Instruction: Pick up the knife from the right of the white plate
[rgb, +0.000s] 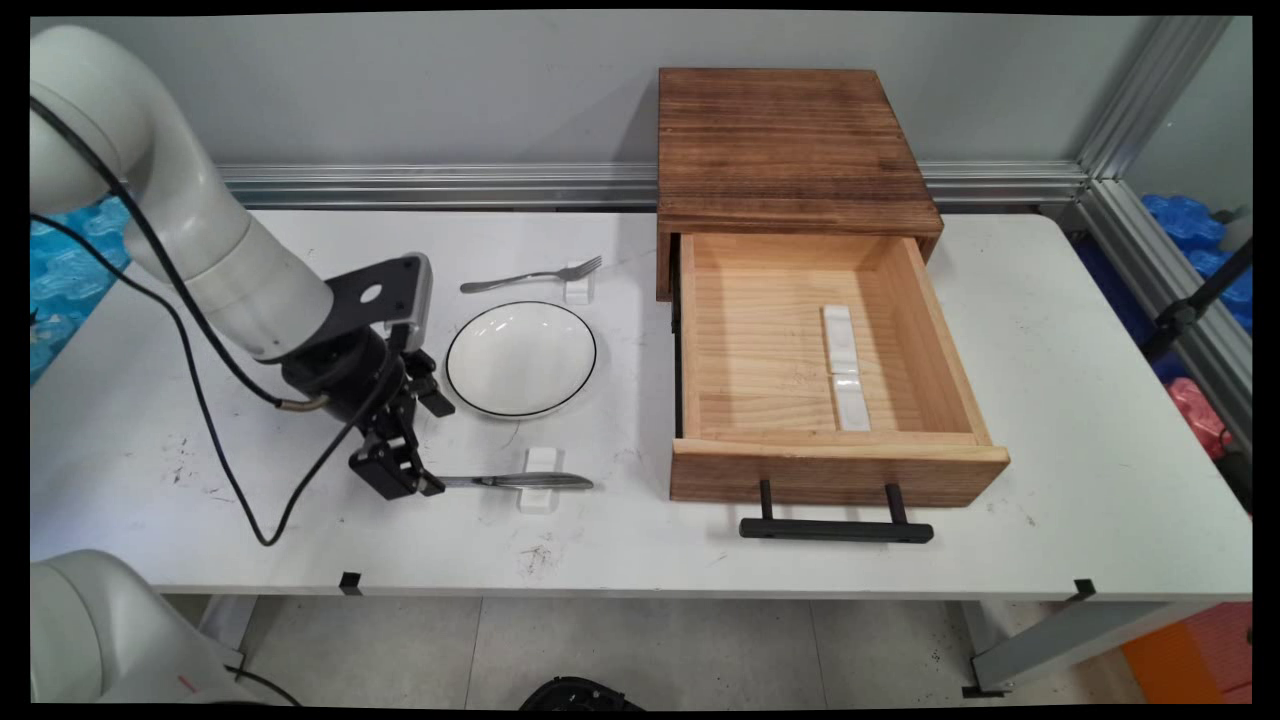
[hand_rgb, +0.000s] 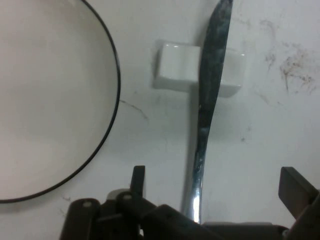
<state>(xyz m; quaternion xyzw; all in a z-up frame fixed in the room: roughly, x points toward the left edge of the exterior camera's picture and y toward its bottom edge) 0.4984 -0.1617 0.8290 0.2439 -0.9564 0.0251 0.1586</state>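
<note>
A: Hand view is showing the gripper (hand_rgb: 215, 197) low over the table (hand_rgb: 270, 165), its fingers (hand_rgb: 295, 190) spread apart, one on each side of the knife's handle and touching neither side of it.

B: How is the knife looking?

A: The knife (hand_rgb: 207, 107) is all metal, slim and dull grey, with a narrow handle widening into a blade that tapers to a point. It is lying across a small white rest (hand_rgb: 175, 74), blade beyond the rest, handle end reaching back between the fingers.

B: Where is it sitting on the table?

A: Main view is placing the knife (rgb: 520, 481) near the table's front edge, left of centre, parallel to that edge. The gripper (rgb: 400, 478) is sitting at its handle end, on the left.

B: What is lying around it?

A: A white plate (rgb: 521, 358) with a thin black rim is lying just behind the knife, apart from it. Behind the plate a fork (rgb: 530, 275) is resting on a second white rest (rgb: 578, 288). Toward the right, a wooden drawer box (rgb: 790, 150) is standing at the table's back edge with its drawer (rgb: 760, 340) pulled open; two white rests (rgb: 843, 368) are lying end to end inside. The drawer's black handle (rgb: 836, 527) is facing the front edge.

B: Anything blocking the knife?

A: Only the rest under the blade; the black cable (rgb: 200, 400) is hanging left of the gripper.
</note>
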